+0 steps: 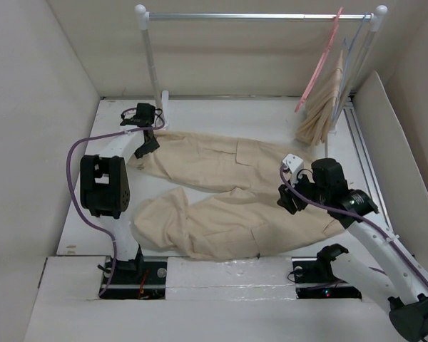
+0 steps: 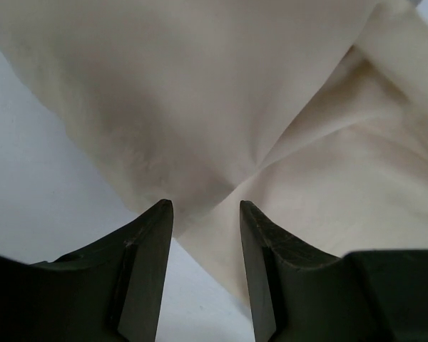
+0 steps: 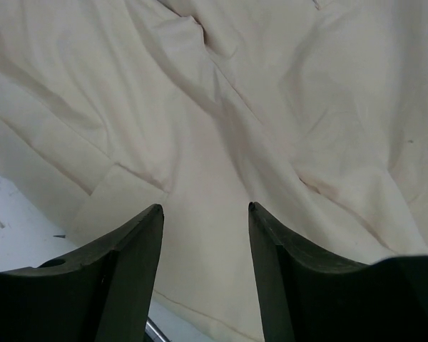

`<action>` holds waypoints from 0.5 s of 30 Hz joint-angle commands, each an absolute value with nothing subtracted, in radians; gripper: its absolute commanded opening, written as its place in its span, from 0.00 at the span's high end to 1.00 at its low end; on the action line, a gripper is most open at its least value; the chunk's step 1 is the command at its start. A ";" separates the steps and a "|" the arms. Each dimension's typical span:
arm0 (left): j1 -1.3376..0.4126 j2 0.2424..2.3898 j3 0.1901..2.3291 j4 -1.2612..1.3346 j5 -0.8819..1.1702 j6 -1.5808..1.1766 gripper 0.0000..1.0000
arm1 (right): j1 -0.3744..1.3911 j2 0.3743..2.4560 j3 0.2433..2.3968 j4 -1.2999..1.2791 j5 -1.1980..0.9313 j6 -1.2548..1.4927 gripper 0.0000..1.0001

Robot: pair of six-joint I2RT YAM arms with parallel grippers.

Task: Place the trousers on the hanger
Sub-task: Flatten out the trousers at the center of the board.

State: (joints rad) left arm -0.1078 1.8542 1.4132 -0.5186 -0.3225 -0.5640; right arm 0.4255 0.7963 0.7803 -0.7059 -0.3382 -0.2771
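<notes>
The beige trousers (image 1: 221, 189) lie spread flat on the white table, both legs running left, waist at the right. The pink hanger (image 1: 319, 63) hangs on the rail at the back right, far from both grippers. My left gripper (image 1: 148, 142) is open, low over the upper leg's end; in the left wrist view the cloth's (image 2: 221, 121) edge lies just beyond the open gripper (image 2: 205, 206). My right gripper (image 1: 291, 198) is open well above the waist area; in the right wrist view wrinkled fabric (image 3: 221, 128) fills the space past the open gripper (image 3: 205, 208).
A metal clothes rail (image 1: 260, 16) stands at the back on white posts. Next to the pink hanger hang a thin grey-blue wire hanger (image 1: 348, 68) and a small bunched beige cloth (image 1: 322, 107). White walls enclose the table (image 1: 221, 114) on three sides.
</notes>
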 commanded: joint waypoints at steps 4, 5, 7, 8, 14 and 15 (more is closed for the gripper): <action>-0.106 1.865 1.407 -0.635 -0.409 -0.575 0.63 | 0.428 0.790 0.819 -0.635 -0.368 -0.315 0.43; -0.106 1.846 1.381 -0.623 -0.416 -0.556 0.60 | 0.428 0.792 0.813 -0.634 -0.368 -0.311 0.42; -0.106 1.832 1.359 -0.609 -0.419 -0.542 0.60 | 0.428 0.792 0.811 -0.635 -0.370 -0.311 0.42; -0.106 1.832 1.353 -0.606 -0.419 -0.541 0.60 | 0.428 0.793 0.811 -0.635 -0.371 -0.311 0.42; -0.106 1.864 1.353 -0.621 -0.451 -0.546 0.83 | 0.419 0.792 0.810 -0.634 -0.362 -0.304 0.42; -0.106 1.864 1.359 -0.632 -0.481 -0.551 1.00 | 0.419 0.790 0.813 -0.638 -0.361 -0.304 0.41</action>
State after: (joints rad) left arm -0.1078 1.8809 1.3521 -0.5957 -0.4129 -0.5552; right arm 0.4248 0.8028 0.7811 -0.6846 -0.3485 -0.2966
